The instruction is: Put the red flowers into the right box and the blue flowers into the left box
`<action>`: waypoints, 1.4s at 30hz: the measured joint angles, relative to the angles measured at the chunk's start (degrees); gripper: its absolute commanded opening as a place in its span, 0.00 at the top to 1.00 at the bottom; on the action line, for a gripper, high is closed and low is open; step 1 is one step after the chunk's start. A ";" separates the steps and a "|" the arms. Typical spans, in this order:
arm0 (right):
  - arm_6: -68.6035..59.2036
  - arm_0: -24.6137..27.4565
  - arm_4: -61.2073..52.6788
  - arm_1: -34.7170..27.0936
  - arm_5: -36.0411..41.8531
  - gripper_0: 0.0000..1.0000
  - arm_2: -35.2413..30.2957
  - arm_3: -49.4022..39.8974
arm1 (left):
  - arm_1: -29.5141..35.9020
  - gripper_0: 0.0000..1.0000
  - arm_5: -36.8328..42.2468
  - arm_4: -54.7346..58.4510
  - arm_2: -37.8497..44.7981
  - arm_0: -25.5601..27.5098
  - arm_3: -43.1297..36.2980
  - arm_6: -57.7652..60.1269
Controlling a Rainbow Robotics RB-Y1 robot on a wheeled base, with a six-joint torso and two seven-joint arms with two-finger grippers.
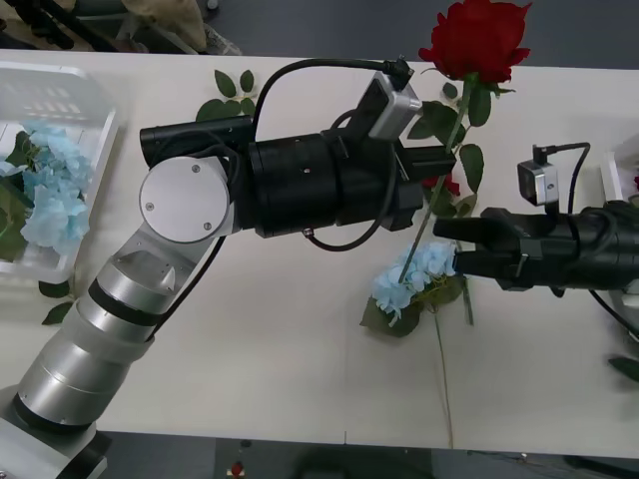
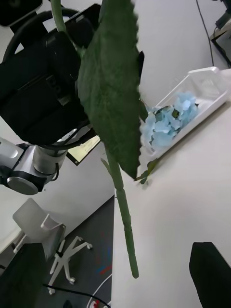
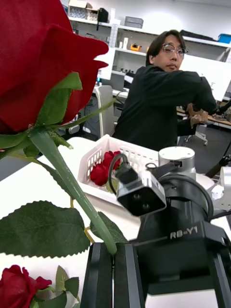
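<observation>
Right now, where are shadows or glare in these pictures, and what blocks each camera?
Front view: even light, no glare, faint shadow on the table under the left arm. Right wrist view: a leaf near the open right fingers hides much. Left wrist view: the red flower in the shut left fingers looms large.

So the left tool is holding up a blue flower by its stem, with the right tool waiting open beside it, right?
Not quite: the held flower is red, not blue. The left wrist view shows the left tool shut on the stem of a red rose. The right tool does wait open beside it. A blue flower lies on the table below.
</observation>
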 measured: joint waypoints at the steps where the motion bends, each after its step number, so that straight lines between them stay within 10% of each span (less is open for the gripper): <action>1: 0.00 -0.01 0.58 0.15 0.00 0.12 0.28 -0.01 | 0.00 1.00 0.00 0.00 0.00 0.00 0.00 0.00; 38: 0.00 -2.33 2.42 7.00 -3.42 0.12 4.15 -0.01 | 0.00 1.00 0.00 0.00 0.00 0.00 0.00 0.00; 42: 0.00 -2.97 2.42 7.00 -5.33 0.30 6.30 -0.01 | 0.00 1.00 0.00 0.00 0.00 0.00 0.00 0.00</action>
